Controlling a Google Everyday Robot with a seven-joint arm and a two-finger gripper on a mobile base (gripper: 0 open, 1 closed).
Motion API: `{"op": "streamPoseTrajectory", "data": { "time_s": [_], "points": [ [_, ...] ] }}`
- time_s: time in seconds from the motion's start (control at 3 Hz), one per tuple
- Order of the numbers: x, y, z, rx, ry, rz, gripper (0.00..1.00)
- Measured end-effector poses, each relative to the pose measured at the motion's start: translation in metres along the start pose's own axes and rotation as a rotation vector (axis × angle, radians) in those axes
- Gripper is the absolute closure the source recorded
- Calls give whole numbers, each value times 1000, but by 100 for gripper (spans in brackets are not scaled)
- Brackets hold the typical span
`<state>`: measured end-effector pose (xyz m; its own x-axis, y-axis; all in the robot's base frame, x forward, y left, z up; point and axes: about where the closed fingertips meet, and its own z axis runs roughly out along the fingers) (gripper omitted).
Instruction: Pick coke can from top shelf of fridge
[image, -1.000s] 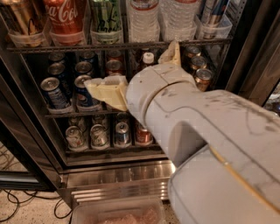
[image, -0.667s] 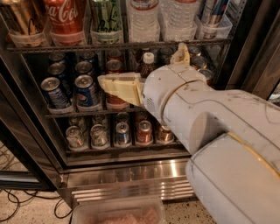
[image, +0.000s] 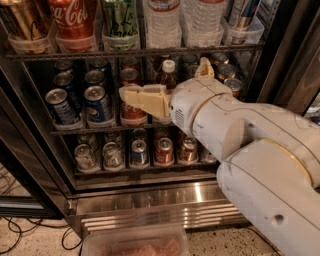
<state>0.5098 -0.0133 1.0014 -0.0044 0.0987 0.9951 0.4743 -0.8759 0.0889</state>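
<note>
End effector (image: 145, 99) hanging just below the top shelf (image: 200, 50), gripping nothing visible; fully open. Coke can (image: 75, 22) standing near that shelf's left end. Raise, shift left, enter squarely, clearing the shelf's front edge and the green can (image: 120, 22) alongside.

Over the last second the gripper (image: 150, 96) has slid rightward and slightly downward, so it now lies below and right of the coke can (image: 73, 22), and the blue can (image: 97, 104) below the coke can, partly covered before, shows fully.
</note>
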Motion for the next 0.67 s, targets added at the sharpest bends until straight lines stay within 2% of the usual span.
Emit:
{"op": "streamPoseTrajectory", "data": {
  "time_s": [0.33, 0.67],
  "points": [
    [7, 7, -6, -30, 21, 148, 0],
    [28, 8, -26, -101, 81, 410, 0]
  ]
}}
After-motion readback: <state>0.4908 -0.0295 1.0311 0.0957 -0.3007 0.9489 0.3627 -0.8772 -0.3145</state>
